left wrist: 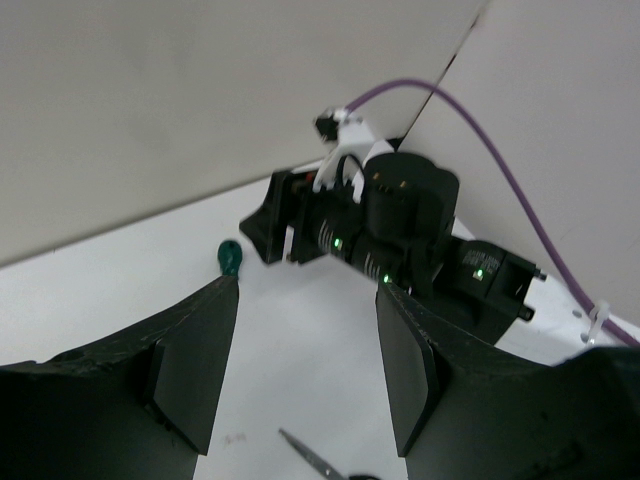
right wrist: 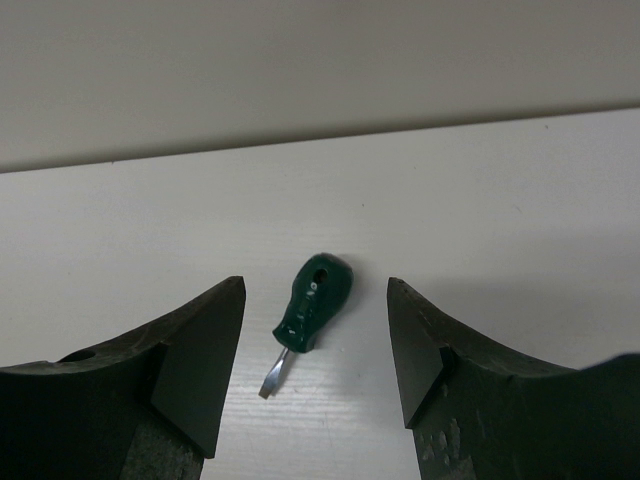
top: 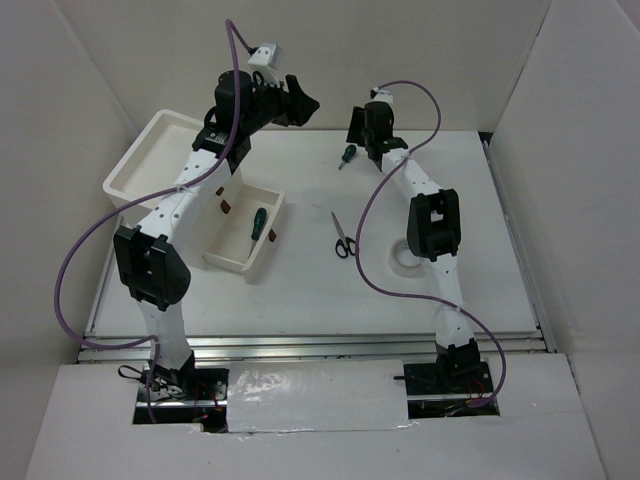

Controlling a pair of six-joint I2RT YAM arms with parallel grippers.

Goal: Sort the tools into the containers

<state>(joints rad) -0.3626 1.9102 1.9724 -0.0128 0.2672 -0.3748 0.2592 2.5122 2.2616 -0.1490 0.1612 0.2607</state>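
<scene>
Hovering over the short, stubby green-handled screwdriver (right wrist: pixel 312 305), our right gripper (right wrist: pixel 315 285) stands spread, a finger on either side, not touching it. The screwdriver lies on the white table (top: pixel 470 200) at twelve o'clock from the small black-handled scissors (top: pixel 342 237). Our left gripper (left wrist: pixel 308 290) gapes empty.

Robot lab test cell: plain white panels (top: pixel 70 90) box in a white worktop (top: pixel 330 300), two robot arms (top: pixel 150 262) bolted on.

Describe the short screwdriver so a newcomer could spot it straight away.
Look at the far side of the table. Under the open right gripper lies the stubby screwdriver, with a fat green handle and a short flat blade. The longer screwdriver lies in a white drawer.
</scene>
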